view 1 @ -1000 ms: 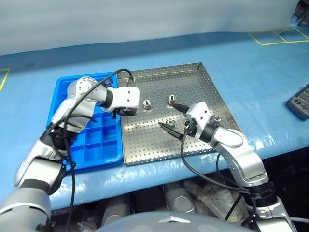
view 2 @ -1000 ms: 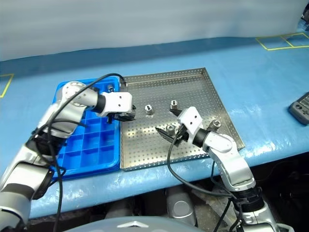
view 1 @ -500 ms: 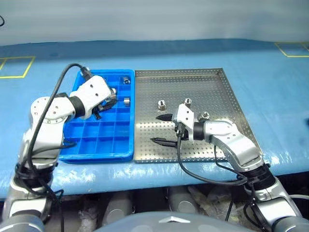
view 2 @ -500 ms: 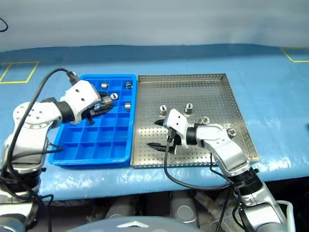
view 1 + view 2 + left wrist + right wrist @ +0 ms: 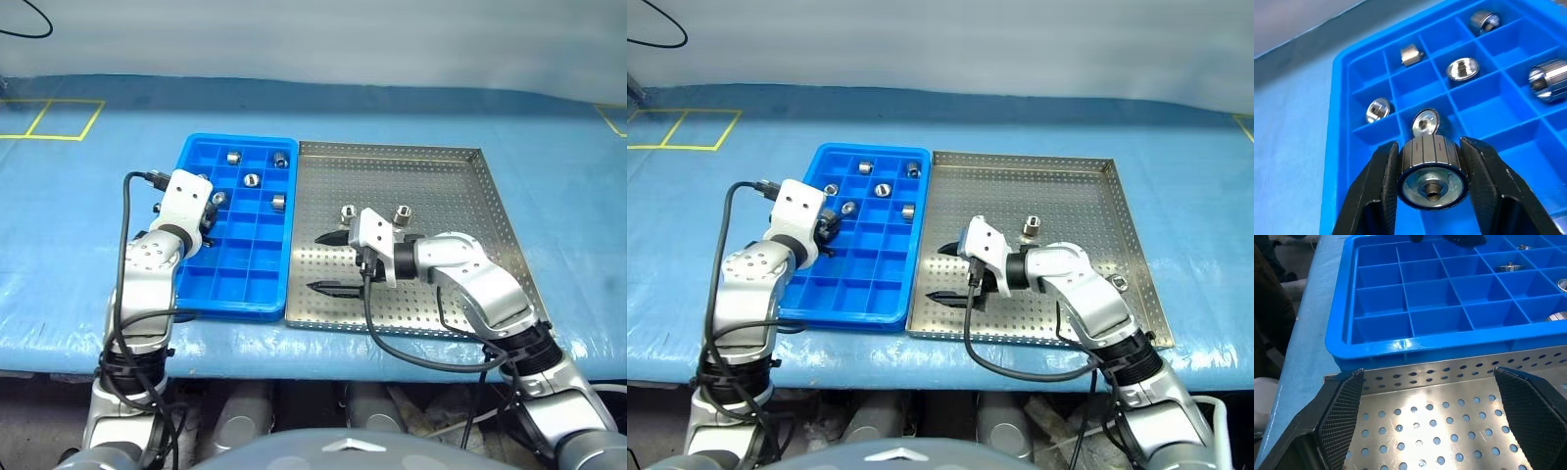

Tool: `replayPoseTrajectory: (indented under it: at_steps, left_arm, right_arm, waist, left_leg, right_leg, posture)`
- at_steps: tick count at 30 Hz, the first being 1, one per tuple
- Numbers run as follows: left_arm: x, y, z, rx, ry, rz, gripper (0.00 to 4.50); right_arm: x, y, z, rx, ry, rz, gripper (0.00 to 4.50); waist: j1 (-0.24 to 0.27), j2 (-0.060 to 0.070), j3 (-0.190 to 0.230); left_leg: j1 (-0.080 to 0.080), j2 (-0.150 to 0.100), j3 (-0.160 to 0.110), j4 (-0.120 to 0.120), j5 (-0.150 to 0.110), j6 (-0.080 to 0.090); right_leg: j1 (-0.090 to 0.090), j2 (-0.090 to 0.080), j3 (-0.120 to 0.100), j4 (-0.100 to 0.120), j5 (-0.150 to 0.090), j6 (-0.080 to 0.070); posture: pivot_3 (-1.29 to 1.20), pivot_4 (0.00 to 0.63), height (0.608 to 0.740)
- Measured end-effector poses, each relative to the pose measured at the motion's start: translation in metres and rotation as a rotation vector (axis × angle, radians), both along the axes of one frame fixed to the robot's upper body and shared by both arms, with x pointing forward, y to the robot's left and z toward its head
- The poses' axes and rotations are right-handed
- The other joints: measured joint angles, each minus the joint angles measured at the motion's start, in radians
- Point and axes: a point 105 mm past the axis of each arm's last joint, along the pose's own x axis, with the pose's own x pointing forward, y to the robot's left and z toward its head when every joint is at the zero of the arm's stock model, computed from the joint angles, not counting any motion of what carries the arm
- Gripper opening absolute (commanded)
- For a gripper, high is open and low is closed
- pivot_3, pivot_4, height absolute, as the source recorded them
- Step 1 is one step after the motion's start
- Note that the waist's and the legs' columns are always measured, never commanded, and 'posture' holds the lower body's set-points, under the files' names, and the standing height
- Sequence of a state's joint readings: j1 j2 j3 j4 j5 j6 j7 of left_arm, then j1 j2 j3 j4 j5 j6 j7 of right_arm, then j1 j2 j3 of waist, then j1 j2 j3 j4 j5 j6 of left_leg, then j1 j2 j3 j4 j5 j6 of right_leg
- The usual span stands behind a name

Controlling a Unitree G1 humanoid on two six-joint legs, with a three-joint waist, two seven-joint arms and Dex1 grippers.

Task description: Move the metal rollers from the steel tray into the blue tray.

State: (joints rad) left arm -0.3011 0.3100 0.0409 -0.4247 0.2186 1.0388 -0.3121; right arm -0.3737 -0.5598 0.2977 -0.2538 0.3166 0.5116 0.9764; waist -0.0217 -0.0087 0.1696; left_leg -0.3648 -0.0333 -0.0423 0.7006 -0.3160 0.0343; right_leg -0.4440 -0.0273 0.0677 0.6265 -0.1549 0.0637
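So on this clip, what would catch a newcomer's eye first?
Probably the left gripper, shut on a ribbed metal roller over the blue tray, where several rollers already sit in the far compartments. Next, the right gripper, with its jaws spread wide and empty, low over the steel tray near its edge beside the blue tray, with two more rollers just beyond it.

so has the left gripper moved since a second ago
Yes. The left gripper, shut on a metal roller, went from the steel tray's edge leftward over the blue tray's left side.
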Motion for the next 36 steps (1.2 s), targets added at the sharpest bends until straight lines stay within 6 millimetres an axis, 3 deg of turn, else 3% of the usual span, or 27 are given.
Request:
replayPoseTrajectory:
  at_steps: [9,17,19,24,29,33,36]
  left_arm:
    - [0.004,0.027,-0.007,0.010,0.008,0.158,1.68]
    - [0.005,0.027,-0.014,0.001,0.037,0.149,4.29]
    - [0.007,0.022,-0.012,-0.025,0.021,0.134,4.29]
    - [0.016,-0.010,0.009,-0.140,-0.112,-0.025,4.29]
    - [0.013,-0.096,0.049,-0.226,-0.218,-0.510,4.29]
    - [0.010,-0.139,0.038,-0.149,-0.118,-0.773,4.29]
    - [0.024,-0.146,0.015,-0.101,-0.013,-0.786,4.29]
  right_arm:
    - [0.000,-0.006,0.001,0.019,-0.018,-0.061,4.50]
    - [0.001,-0.006,0.005,0.028,-0.037,-0.077,4.50]
    - [0.000,-0.005,0.006,0.031,-0.044,-0.074,4.50]
    - [0.003,-0.008,0.015,0.052,-0.080,-0.107,4.50]
    - [0.007,-0.022,0.032,0.070,-0.162,-0.191,4.50]
    - [0.011,-0.042,0.024,0.017,-0.173,-0.300,4.50]
    - [0.009,-0.050,0.019,0.005,-0.165,-0.354,4.50]
  waist:
    - [-0.003,0.000,0.000]
    - [-0.008,0.000,0.000]
    - [-0.008,0.000,0.000]
    - [-0.005,0.000,0.000]
    - [-0.008,0.000,0.000]
    - [-0.032,0.000,0.000]
    - [-0.060,0.000,0.000]
  left_leg:
    - [0.000,-0.001,-0.001,0.000,0.001,-0.001]
    - [0.000,-0.001,-0.001,0.000,0.001,-0.002]
    - [0.000,-0.001,-0.001,0.000,0.001,-0.002]
    - [-0.001,-0.001,-0.002,0.000,0.002,-0.004]
    - [-0.003,-0.002,-0.001,0.000,0.002,-0.004]
    - [-0.002,-0.003,0.001,0.000,0.001,0.000]
    - [-0.002,-0.003,0.001,0.000,0.001,0.002]
  right_leg:
    - [0.000,0.000,-0.001,0.000,0.000,0.000]
    - [0.000,0.000,-0.001,0.000,0.000,0.000]
    - [0.000,-0.001,-0.001,0.000,0.000,0.000]
    - [0.000,-0.003,-0.001,-0.001,0.000,0.000]
    - [0.000,-0.001,-0.002,-0.002,0.000,0.000]
    - [0.000,-0.001,0.000,-0.001,0.000,0.000]
    - [0.000,0.000,0.000,-0.001,0.000,0.000]
  posture:
    - [-0.04,0.150,0.740]
    - [-0.05,0.150,0.740]
    - [-0.05,0.150,0.740]
    - [-0.09,0.150,0.740]
    - [-0.14,0.150,0.740]
    - [-0.20,0.150,0.740]
    - [-0.25,0.150,0.740]
